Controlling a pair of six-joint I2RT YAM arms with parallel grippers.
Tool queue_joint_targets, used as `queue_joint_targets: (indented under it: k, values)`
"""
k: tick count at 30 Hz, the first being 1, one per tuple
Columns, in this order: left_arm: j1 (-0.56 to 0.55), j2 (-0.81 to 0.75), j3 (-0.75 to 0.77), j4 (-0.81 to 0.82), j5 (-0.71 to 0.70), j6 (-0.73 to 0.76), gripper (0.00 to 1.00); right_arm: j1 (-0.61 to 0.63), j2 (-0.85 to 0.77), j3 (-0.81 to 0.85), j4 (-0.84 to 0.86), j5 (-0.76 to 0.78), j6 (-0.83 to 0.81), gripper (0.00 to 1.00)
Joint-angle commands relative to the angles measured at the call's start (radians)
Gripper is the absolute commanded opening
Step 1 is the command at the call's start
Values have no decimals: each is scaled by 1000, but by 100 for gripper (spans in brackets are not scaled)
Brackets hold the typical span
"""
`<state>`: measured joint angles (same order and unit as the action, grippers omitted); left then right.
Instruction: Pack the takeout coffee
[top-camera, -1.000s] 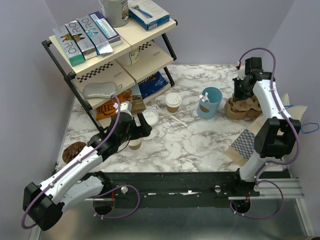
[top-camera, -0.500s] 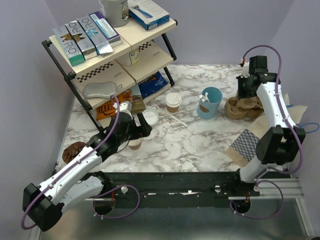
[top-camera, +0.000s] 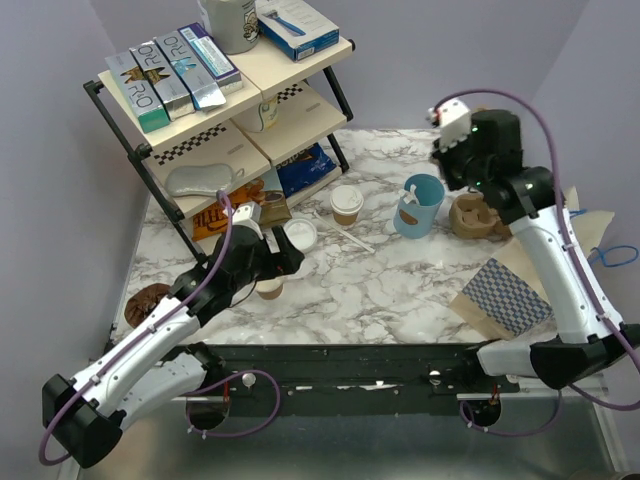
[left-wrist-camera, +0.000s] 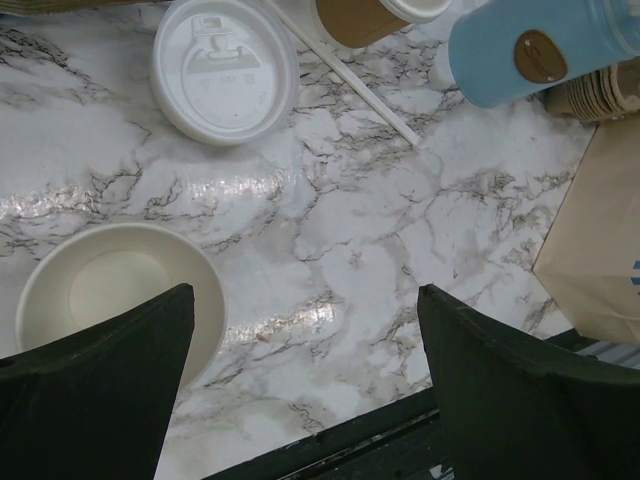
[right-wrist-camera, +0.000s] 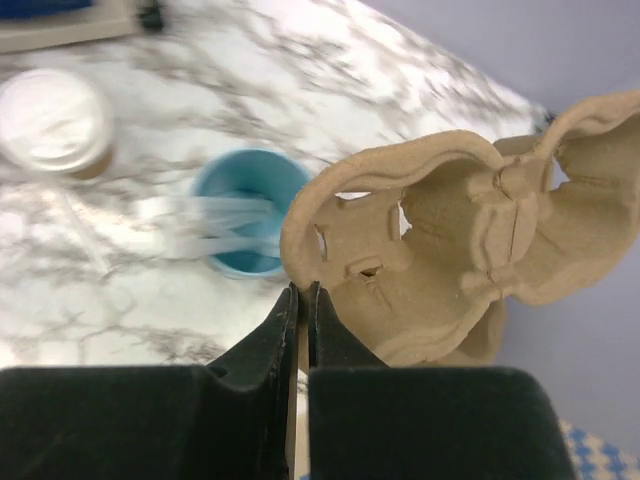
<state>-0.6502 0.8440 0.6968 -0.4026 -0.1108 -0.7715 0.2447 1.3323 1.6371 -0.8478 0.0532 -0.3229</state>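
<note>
Right wrist view shows the right gripper (right-wrist-camera: 300, 300) clenched on a pulp cup carrier (right-wrist-camera: 450, 260), held off the table. The takeout coffee (top-camera: 347, 203) stands mid-frame in the top view. The left gripper (left-wrist-camera: 300, 385) gapes, empty. Carrier-fetching step, I judge; next, set it down near the coffee

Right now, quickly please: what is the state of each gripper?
Left gripper: open, holding nothing.
Right gripper: fingers shut on the rim of a pulp cup carrier.
</note>
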Motion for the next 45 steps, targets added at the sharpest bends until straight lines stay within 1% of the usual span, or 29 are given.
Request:
queue_joint_targets:
  k: [1, 2, 4, 5, 6, 7, 8, 9, 11, 13, 15, 17, 20, 24, 27, 30, 32, 33, 34, 35, 36, 37, 38, 40, 41, 42, 43, 44, 45]
  values:
    - [0, -52, 59, -65, -4, -15, 99, 255, -51, -51, 16, 91, -26, 1]
    - [0, -60, 66, -96, -10, -18, 99, 343, -74, -77, 15, 102, -12, 1]
    - [0, -95, 79, -133, -33, -26, 99, 431, -87, -147, 23, 138, 48, 1]
    - [0, -111, 82, -163, -42, -34, 99, 518, -88, -167, 15, 176, 68, 1]
    - [0, -126, 84, -176, -49, -37, 99, 560, -87, -186, 13, 200, 88, 1]
    - [0, -158, 83, -188, -62, -43, 99, 599, -84, -228, 15, 221, 146, 1]
    - [1, -175, 82, -209, -72, -54, 99, 667, -79, -243, -3, 255, 184, 1]
    - [0, -190, 81, -222, -79, -58, 99, 697, -74, -265, -10, 261, 220, 1]
    - [1, -230, 82, -257, -99, -71, 99, 782, -70, -345, -10, 263, 316, 1]
    - [1, -258, 84, -277, -105, -75, 99, 832, -53, -402, 12, 226, 395, 1]
    - [0, -270, 84, -301, -116, -83, 99, 901, -29, -479, 78, 159, 433, 1]
    - [0, -279, 86, -315, -118, -84, 99, 965, 33, -508, 145, 151, 475, 1]
    - [0, -289, 84, -323, -116, -91, 99, 1024, 126, -513, 225, 119, 486, 1]
    - [1, -299, 67, -321, -104, -98, 99, 1056, 217, -474, 276, 120, 470, 2]
    - [1, -299, 63, -329, -104, -101, 99, 1078, 283, -433, 288, 103, 438, 4]
    - [0, -302, 63, -335, -112, -101, 99, 1097, 312, -402, 291, 88, 417, 9]
    - [1, -303, 61, -332, -116, -101, 99, 1113, 311, -396, 317, 47, 406, 16]
    - [1, -303, 61, -332, -116, -100, 99, 1117, 309, -398, 325, 30, 403, 21]
    - [1, -299, 63, -329, -118, -100, 99, 1117, 301, -396, 328, 16, 409, 42]
    - [1, -296, 63, -328, -116, -98, 99, 1117, 294, -398, 326, 20, 416, 51]
    - [0, -295, 64, -326, -116, -97, 99, 1117, 286, -401, 323, 33, 426, 57]
    - [1, -289, 66, -324, -116, -95, 99, 1117, 263, -401, 320, 60, 483, 65]
    - [1, -287, 66, -321, -116, -95, 99, 1117, 252, -395, 293, 132, 517, 69]
    - [1, -283, 64, -312, -113, -94, 99, 1117, 191, -382, 257, 212, 608, 76]
    - [0, -280, 64, -302, -109, -92, 99, 1116, 158, -382, 227, 317, 637, 79]
    - [1, -280, 64, -298, -102, -92, 99, 1114, 128, -385, 208, 382, 666, 83]
    - [1, -273, 64, -292, -101, -89, 99, 1108, 95, -391, 190, 446, 733, 93]
    - [1, -273, 64, -285, -98, -88, 99, 1078, 17, -396, 149, 538, 763, 99]
    - [1, -270, 61, -279, -90, -84, 99, 1052, -19, -401, 133, 557, 777, 100]
